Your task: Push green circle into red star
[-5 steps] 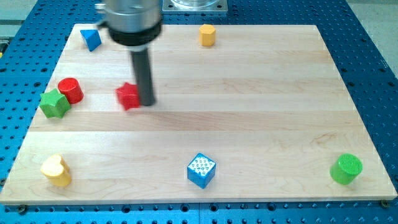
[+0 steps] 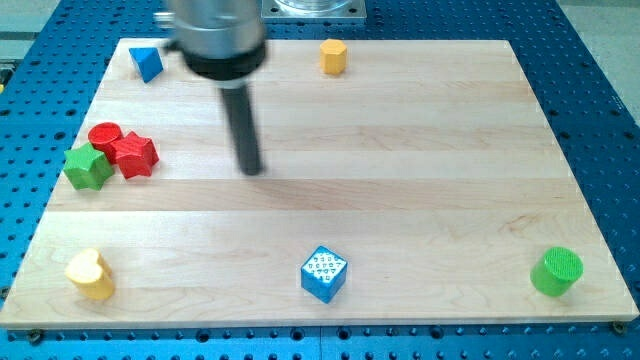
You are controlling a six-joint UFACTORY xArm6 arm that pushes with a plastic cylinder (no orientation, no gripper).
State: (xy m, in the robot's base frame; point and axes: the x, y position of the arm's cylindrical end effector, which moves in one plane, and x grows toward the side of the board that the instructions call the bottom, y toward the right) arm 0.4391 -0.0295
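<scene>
My tip (image 2: 250, 170): bare, touching no block; on open board right of the red star (image 2: 134, 154)
Red star: view's left, against the red cylinder (image 2: 104, 135) and a green block (image 2: 87, 166)
Green circle (image 2: 556, 271): view's bottom right corner, well apart from my tip

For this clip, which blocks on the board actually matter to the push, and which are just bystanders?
Belongs to the job:
- green circle, at the view's bottom right
- red star, at the view's left
- my tip, right of the red star, apart from it

Just lying about:
- red cylinder
- green star
- blue triangle
- orange block
- yellow heart
- blue cube
</scene>
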